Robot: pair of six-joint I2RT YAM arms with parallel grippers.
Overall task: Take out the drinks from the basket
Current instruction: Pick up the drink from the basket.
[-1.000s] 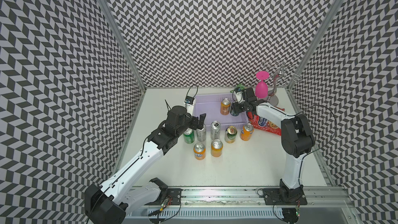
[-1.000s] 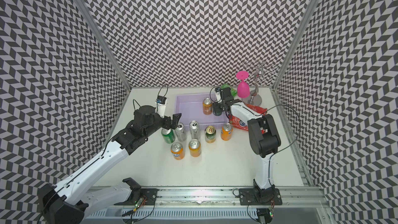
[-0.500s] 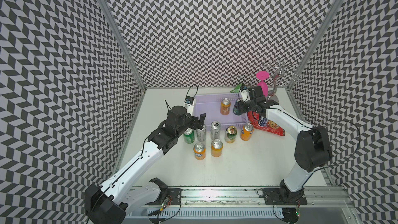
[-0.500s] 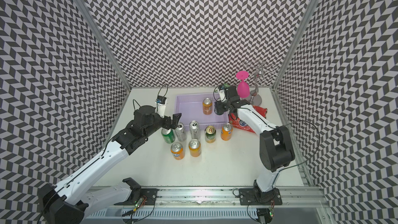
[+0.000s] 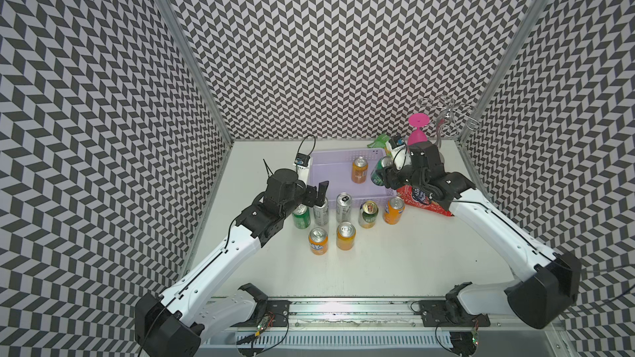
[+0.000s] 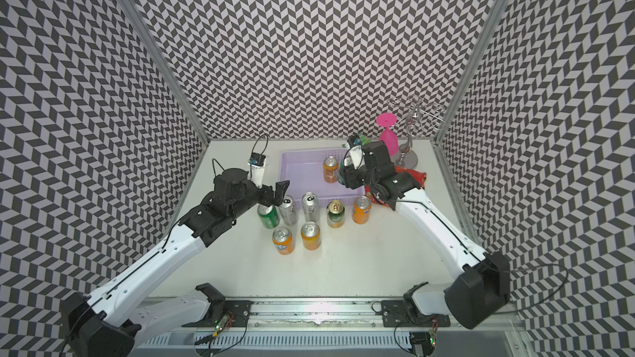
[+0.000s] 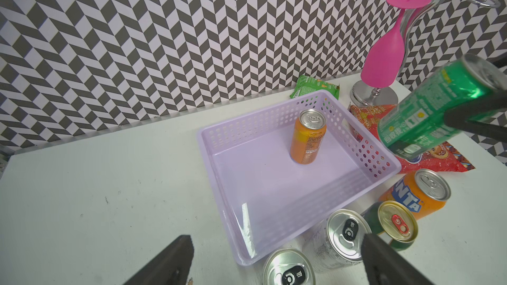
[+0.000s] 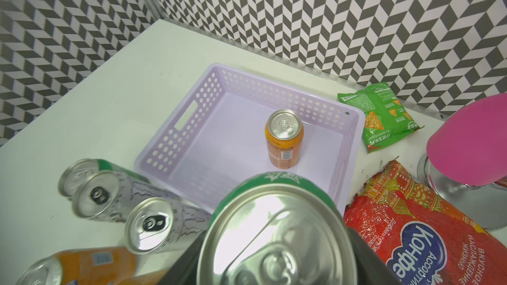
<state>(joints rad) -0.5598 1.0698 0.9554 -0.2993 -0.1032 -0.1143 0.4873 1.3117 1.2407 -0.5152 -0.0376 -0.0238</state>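
Drinks, nine in all: seven on the table [image 5: 412, 262], one in the basket [image 5: 331, 176], one in the air.

Green can [image 5: 378, 171] held tilted above the basket's right end, clamped across its body by the right gripper [image 5: 388, 177]. Silver top filling the right wrist view, dark fingers [image 8: 367, 256] on either side.

Orange can [image 5: 359, 170] upright on the basket floor, toward the far right, alone in there.

On the table, a row of five just near of the basket's near wall, left to right:
- left green can [image 5: 301, 216]
- two silver cans [image 5: 320, 212]
- gold-topped can [image 5: 368, 213]
- right orange can [image 5: 393, 210]

Nearer again, an orange pair [image 5: 318, 240], side by side. All seven upright.

Left gripper [image 5: 318, 197] spread wide, holding nothing, poised above the left green can and the leftmost silver one, off the basket's near-left corner. Not touching either.

Red bag [image 5: 422, 200] flat on the table just right of the basket, partly under the right arm. Green bag [image 5: 379, 140] at the basket's far-right corner. Pink glass [image 5: 417, 132] hanging upside down from a chrome rack [image 5: 446, 121] in the far-right corner.
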